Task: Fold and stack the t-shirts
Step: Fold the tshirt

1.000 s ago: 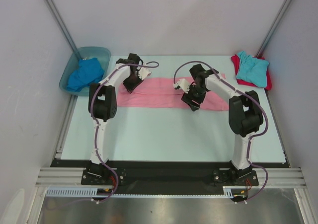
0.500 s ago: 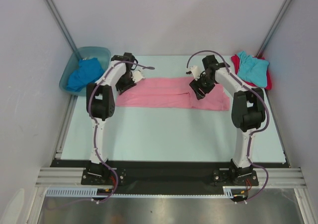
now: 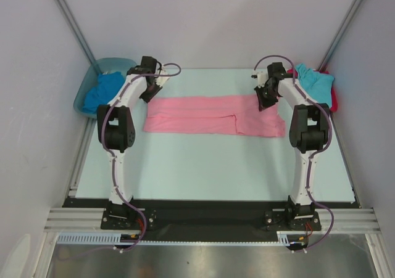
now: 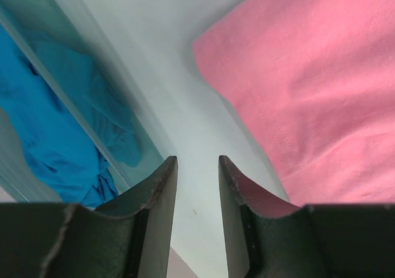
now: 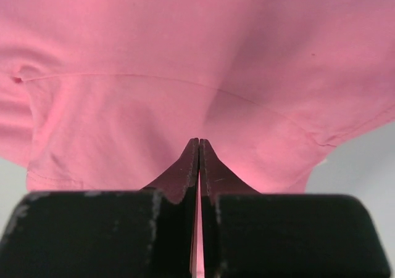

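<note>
1. Across the far half of the pale green counter (image 3: 216, 167) lies the pink cotton short-sleeved t-shirt (image 3: 203, 114), already folded lengthwise into a long flat strip running left to right, with a stepped fold edge near its middle.
2. Handling guess: thin, soft, light and limp, with no stiffness. It will sag and drag if lifted at one point, so take it at both end corners together and lift evenly. Layers may slip apart unless all are pinched.
3. Look: plain pink, a stitched hem along the edge, a few shallow creases, no print seen.
4. Left pincer (image 4: 197, 164) is partly spread and holds nothing. It hangs over bare counter just off the strip's far-left corner, between the shirt and the blue-green translucent plastic tub (image 3: 111, 60).
5. Right pincer (image 5: 198, 143) is pressed fully together, tips at the pink cloth near the strip's far-right corner. The cloth lies flat beneath the tips, but I cannot tell if a fold is actually caught.
6. Royal blue crumpled t-shirt (image 3: 102, 93) sits in the tub at far left, unfolded.
7. Turquoise t-shirt (image 3: 313, 84) lies on top of the red t-shirt (image 3: 334, 99) at the far-right corner, only roughly bunched, with red showing at the edge.
8. Judgement: mid-fold on pink, with the crosswise fold not yet done. The left side needs to close on its corner before any lift.
</note>
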Motion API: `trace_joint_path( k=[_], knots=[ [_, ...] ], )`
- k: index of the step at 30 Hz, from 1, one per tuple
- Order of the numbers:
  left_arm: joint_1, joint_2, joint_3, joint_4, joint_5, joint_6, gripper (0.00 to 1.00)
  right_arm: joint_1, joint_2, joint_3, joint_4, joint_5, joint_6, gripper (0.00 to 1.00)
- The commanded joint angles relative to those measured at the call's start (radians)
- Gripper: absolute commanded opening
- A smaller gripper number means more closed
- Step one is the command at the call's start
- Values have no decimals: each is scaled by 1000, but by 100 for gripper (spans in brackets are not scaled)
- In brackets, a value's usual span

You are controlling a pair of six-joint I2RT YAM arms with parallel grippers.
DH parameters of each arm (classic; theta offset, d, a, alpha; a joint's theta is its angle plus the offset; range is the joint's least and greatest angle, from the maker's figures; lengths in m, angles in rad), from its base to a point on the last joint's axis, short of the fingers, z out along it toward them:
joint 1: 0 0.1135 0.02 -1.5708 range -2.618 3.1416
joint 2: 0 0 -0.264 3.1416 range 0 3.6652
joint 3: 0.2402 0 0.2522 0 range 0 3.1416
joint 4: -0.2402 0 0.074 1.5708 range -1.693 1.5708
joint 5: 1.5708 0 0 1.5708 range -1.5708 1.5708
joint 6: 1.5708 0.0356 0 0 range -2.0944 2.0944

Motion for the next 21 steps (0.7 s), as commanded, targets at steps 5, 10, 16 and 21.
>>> trace_joint_path(
  k=[5, 10, 16, 21],
  knots=[
    [25, -120, -42, 48, -42, -22, 38, -28, 38, 51, 5, 32, 57, 0],
    [39, -159, -54, 59, -55, -16, 38, -46, 67, 40, 1, 30, 70, 0],
    [52, -191, -86, 70, -79, 4, 38, -55, 121, 53, -9, 35, 77, 0],
    [66, -219, -108, 79, -98, 10, 38, -63, 148, 79, -6, 35, 80, 0]
  ],
)
